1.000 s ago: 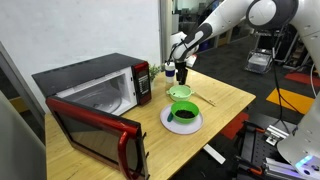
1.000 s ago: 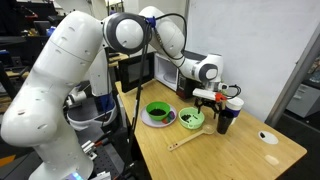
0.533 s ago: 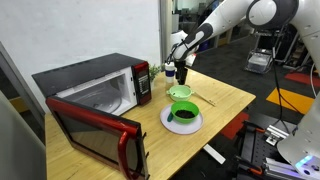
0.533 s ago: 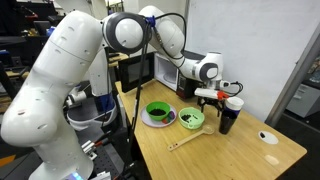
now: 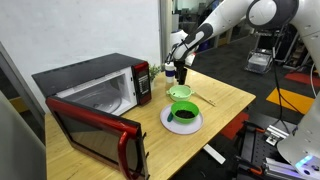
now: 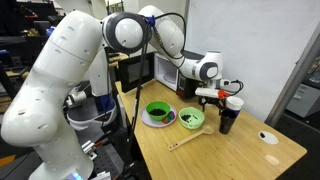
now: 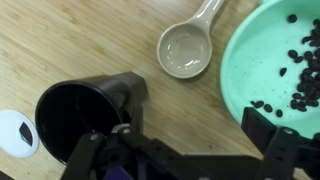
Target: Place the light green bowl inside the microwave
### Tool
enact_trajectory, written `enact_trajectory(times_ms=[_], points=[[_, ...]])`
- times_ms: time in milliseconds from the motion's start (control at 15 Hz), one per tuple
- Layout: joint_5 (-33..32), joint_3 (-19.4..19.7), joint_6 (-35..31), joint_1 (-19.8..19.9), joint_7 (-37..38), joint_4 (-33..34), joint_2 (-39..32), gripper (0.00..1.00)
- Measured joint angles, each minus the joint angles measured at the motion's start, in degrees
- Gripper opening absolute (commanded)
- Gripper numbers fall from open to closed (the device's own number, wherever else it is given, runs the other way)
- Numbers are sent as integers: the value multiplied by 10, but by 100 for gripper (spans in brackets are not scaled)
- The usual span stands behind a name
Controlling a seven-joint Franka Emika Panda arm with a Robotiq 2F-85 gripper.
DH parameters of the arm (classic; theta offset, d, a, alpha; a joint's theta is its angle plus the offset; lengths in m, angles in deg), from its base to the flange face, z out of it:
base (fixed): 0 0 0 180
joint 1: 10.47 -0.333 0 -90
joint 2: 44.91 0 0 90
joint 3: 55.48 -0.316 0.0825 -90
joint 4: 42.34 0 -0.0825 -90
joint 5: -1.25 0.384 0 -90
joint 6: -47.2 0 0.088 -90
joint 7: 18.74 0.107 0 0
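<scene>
Little has shifted since the earlier frames. Nearest, the microwave (image 5: 95, 90) stands on the table (image 5: 225, 100) with its door open. Beyond the dark bowl (image 5: 183, 112), the light green bowl (image 5: 181, 93) rests on the table. Past it the claw (image 5: 178, 70) hovers spread wide and empty above a black cup (image 7: 70, 115), close to the table's far edge.
</scene>
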Motion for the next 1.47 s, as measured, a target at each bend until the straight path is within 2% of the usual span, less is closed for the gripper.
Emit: enact_trajectory(times_ms=[467,667,1133,1467], points=[[-61,-2,-20,-45,15,-27,6,100],[-65,-3,-21,-55,17,-36,6,100],[-46,-11,-16,-27,-21,-38,6,100],[-42,-21,34,-8,-85,-24,6,100]])
